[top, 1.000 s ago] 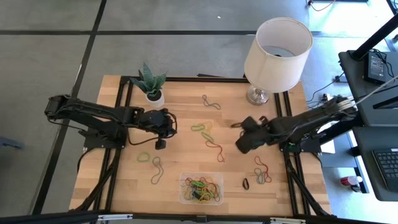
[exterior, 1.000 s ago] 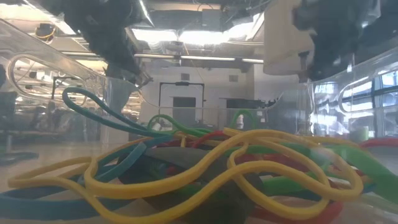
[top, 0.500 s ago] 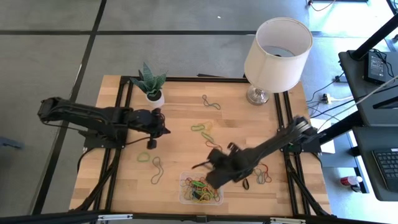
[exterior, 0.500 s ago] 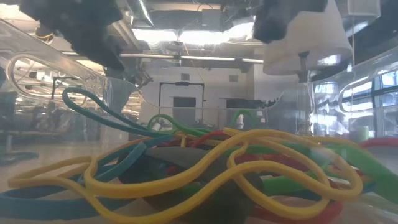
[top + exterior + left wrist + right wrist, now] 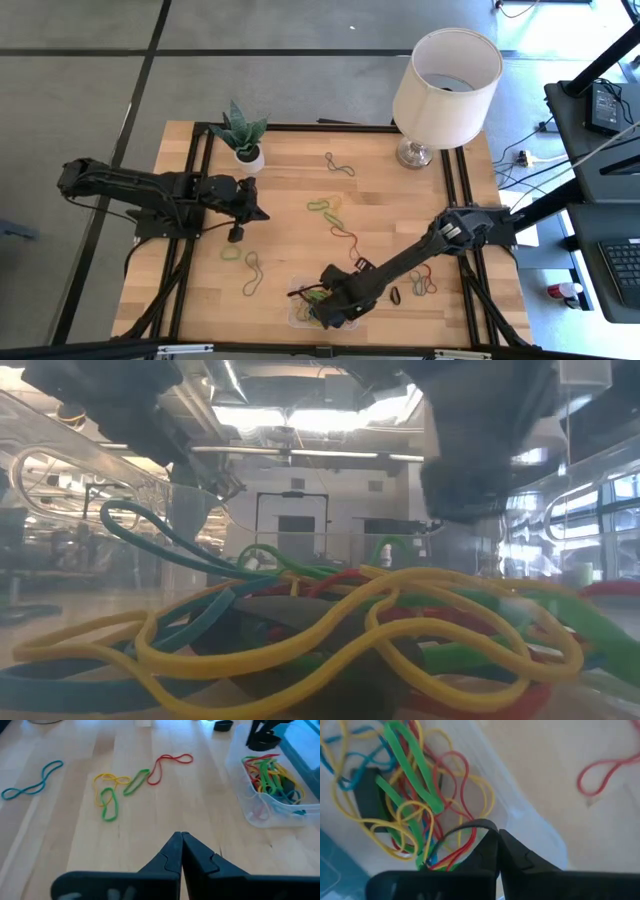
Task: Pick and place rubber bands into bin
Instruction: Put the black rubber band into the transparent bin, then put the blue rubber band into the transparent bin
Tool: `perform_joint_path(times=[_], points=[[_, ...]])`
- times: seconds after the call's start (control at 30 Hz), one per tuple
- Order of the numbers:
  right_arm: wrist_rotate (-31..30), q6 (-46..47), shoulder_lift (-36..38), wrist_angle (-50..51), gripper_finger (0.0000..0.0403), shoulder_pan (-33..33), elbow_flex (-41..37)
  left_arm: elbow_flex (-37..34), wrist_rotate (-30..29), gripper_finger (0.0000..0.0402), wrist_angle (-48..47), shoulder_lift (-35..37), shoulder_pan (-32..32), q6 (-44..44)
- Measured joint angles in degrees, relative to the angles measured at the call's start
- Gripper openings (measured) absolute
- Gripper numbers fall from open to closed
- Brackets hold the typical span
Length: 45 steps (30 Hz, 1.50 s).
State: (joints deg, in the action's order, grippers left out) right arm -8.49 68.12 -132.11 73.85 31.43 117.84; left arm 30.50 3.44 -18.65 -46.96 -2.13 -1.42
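A: How far along is it?

B: Many rubber bands (image 5: 415,805) already lie in the bin (image 5: 297,310); several are still on the table (image 5: 290,200)

A: And the right end effector (image 5: 496,834)?

B: Over the bin, fingers pressed together, pinching a thin dark band (image 5: 465,826). The left end effector (image 5: 181,836) is closed, empty, above the table

Even bright overhead light, soft short shadows on the surface (image 5: 290,215), ceiling lights (image 5: 320,420) glaring in low view, near rubber bands (image 5: 300,630) soft-focused, dark shapes overhead blurred
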Motion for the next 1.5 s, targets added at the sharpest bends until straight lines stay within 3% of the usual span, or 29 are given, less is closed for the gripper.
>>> perform_joint_path(times=[0.57,0.9,1.17,1.33,1.5], points=[[0.6,1.9,-0.3,-0.1,0.0101,0.0,0.0,0.0,1.6,0.0002,0.0,0.0,0.0,1.7],[4.0,-5.8,-0.2,0.9,0.0103,0.0,1.6,0.0,0.7,0.0002,0.5,-0.1,0.0,1.7],[-8.5,-10.3,1.5,15.4,0.0075,0.0,9.1,0.0,-0.7,0.0002,1.1,-0.1,0.0,-1.3],[-16.8,-9.6,7.7,14.5,0.0018,0.9,1.8,0.0,-2.1,0.0002,1.3,-0.1,0.0,-2.3],[-18.9,-4.0,18.3,5.3,0.0009,2.8,-15.6,0.1,-2.5,0.0002,3.5,-1.0,-0.4,-3.4]])
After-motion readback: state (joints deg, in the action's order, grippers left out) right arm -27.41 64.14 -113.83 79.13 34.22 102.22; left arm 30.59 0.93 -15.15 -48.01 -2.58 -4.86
